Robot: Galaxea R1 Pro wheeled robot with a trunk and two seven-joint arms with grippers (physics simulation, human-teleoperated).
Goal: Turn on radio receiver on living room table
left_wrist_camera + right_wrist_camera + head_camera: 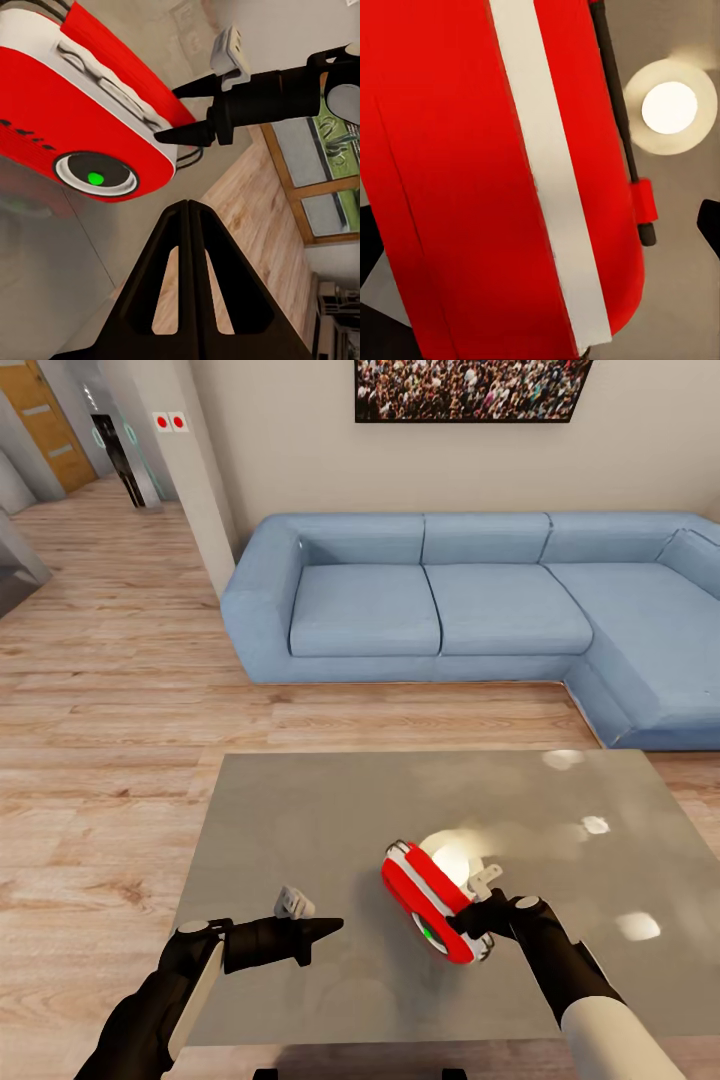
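Note:
The red radio receiver (425, 895) with its white trim band lies slanted on the glossy grey table (300, 810). Its round dial (95, 178) shows a green light, and its thin wire handle (619, 112) runs along the back. My right gripper (472, 922) stands open astride the radio's near end. One fingertip (161, 137) touches the face beside the dial, and the other finger (709, 225) stays a little off the back. My left gripper (325, 930) is shut and empty, pointing at the radio from the left, a short gap away.
A blue L-shaped sofa (450, 600) stands beyond the table, with a framed crowd picture (470, 388) on the wall above it. Wood plank floor (100, 690) stretches left towards a hallway. A bright lamp reflection (455, 858) shines on the tabletop behind the radio.

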